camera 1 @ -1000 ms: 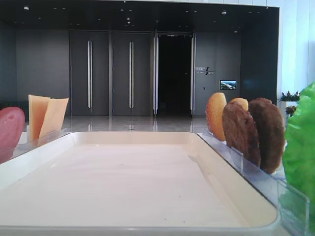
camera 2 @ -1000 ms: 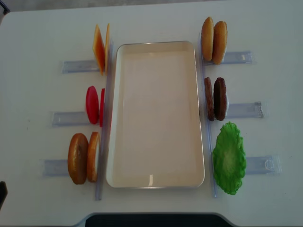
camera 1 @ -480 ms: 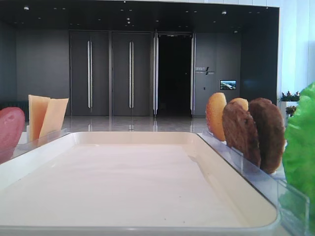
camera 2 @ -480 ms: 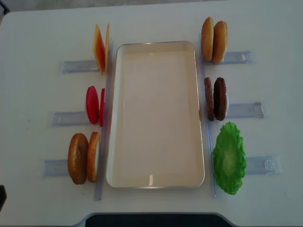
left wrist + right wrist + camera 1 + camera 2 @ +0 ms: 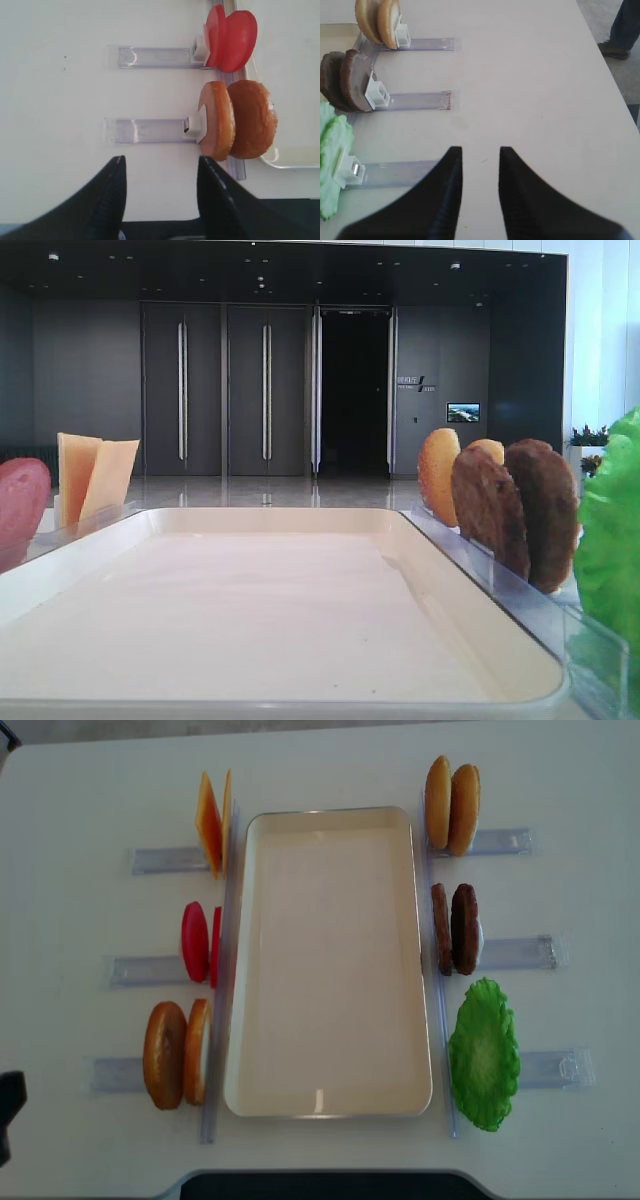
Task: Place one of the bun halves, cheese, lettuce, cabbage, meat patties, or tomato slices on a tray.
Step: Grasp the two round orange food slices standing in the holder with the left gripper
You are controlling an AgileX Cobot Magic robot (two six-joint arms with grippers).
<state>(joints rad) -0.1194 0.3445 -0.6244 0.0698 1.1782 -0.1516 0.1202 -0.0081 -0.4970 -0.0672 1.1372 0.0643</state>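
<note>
- Cream tray lies lengthwise at centre of the white desk, nothing on it.
- Left of tray, far to near: cheese slices, tomato slices, a pair of bun halves. All stand on edge in clear holders.
- Right of tray, far to near: a second bun pair, two meat patties, green lettuce, likewise in clear holders.
- A small dark object shows at the left edge, near the bun pair; what it is cannot be told.
</note>
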